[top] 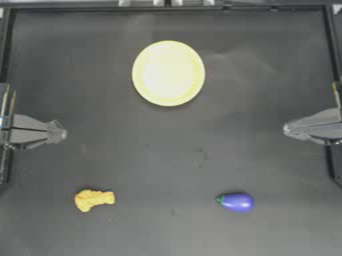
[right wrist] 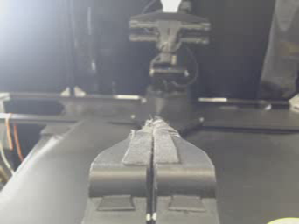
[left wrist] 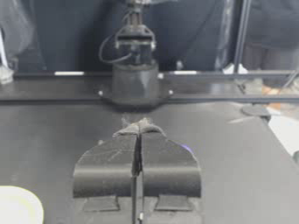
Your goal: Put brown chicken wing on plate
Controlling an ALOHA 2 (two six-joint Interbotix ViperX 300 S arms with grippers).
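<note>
With the brown chicken wing (top: 93,199) at lower left and the plate (top: 167,73) at upper centre, the left gripper (top: 60,133) and right gripper (top: 288,129) sit closed at the edges.

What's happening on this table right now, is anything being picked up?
Nothing is being handled at this moment. The left gripper sits drawn back at the left side of the table, and the right gripper at the right side, both with jaws shut and holding nothing. The brown chicken wing lies on the table on the left arm's side, well apart from the plate, which has nothing on it. A small purple eggplant toy lies off toward the right arm's side.
</note>
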